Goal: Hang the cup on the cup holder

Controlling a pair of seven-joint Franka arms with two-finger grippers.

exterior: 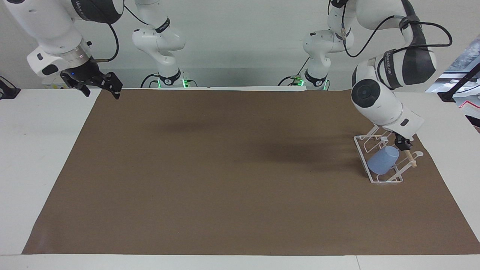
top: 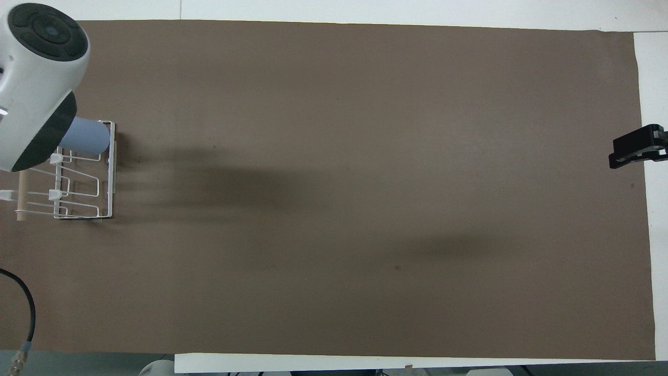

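Light-blue cup (exterior: 382, 160) sits tilted on cup holder (exterior: 378, 178), at left arm's end of desk (exterior: 225, 168). Left end effector (exterior: 403, 143) just above rack, mostly hidden, can't tell its state. Right end effector (exterior: 98, 83) waits raised over desk corner, fingers look apart.

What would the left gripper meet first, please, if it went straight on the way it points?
Probably the cup holder: the left gripper points down over its dowel, just beside the cup. Depth is unclear.

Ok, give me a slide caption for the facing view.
Light-blue plastic cup rests tilted in the white wire cup holder; left gripper above it.
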